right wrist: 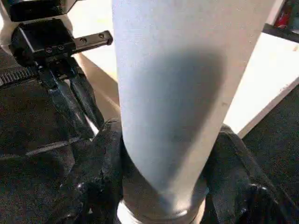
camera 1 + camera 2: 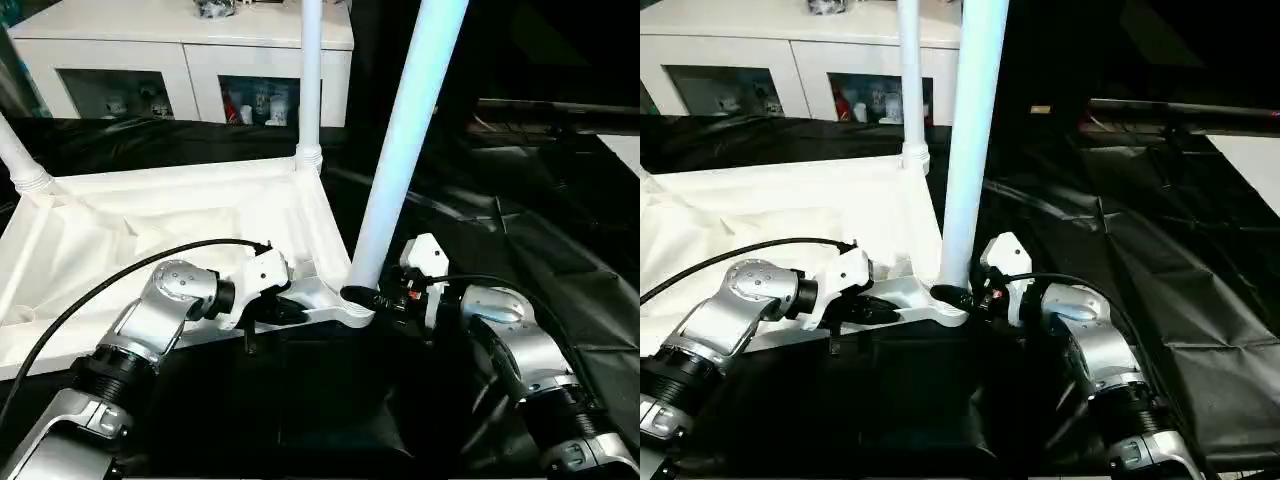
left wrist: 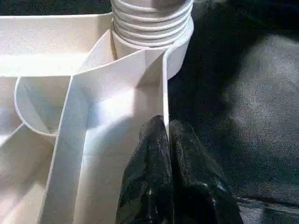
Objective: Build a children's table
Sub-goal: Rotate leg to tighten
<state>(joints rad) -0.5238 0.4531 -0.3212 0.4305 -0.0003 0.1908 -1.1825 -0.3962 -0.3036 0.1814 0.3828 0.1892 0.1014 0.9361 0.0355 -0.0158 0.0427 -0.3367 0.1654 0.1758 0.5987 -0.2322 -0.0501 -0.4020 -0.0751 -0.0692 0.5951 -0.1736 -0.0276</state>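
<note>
Tabletop (image 2: 170, 225) lies upside down on the black-covered worktop (image 2: 560, 260), ribbed underside up, w/ the white cabinet (image 2: 180, 60) beyond its far edge. Landmark = the near corner socket (image 2: 350, 310), the one closest to me on my right side of the slab.

The leg (image 2: 405, 140) I'm working rises out of that socket, long axis nearly vertical, leaning a bit away to my right at the top. Two more legs stand in other sockets: far-right corner leg (image 2: 311, 70) and far-left one (image 2: 18, 155).

My right gripper (image 2: 372, 297) sits right at the socket, fingers (image 1: 105, 168) wrapped either side of the leg's lower end, just above the threaded collar, so grasping the leg, one finger per side. My left gripper (image 2: 285, 312) is just beside the socket on the tabletop side, fingers (image 3: 154, 172) clenched on the thin rim wall (image 3: 164, 93), pinning the slab.

So: leg runs up from between my right fingers, socket directly below them; right arm is the nearer one for the leg, left only braces. My guess is the next move is seating or turning the leg along its own axis, and the lean needs straightening or it'll bind.
</note>
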